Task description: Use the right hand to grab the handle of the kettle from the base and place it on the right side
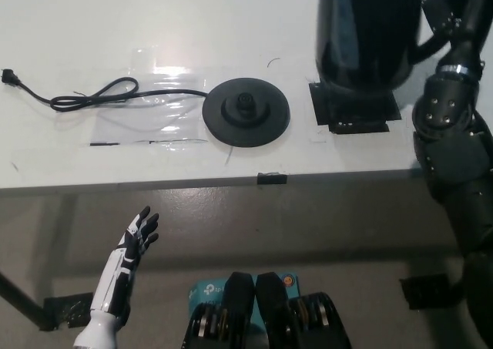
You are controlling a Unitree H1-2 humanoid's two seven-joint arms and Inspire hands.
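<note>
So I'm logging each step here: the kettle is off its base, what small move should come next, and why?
Probably lower the kettle straight down. The right hand holds its handle, and the kettle is over the black marked patch on the table, right of the bare base. Whether it already touches down is unclear. The left hand rests open below the table edge.

Single head-mounted view, steeply down over the white table (pixel 115 25) edge.

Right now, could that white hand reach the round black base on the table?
Probably not as it hangs. The left hand sits open below the table edge, well short of the base; nothing blocks it, but the arm would have to lift.
</note>
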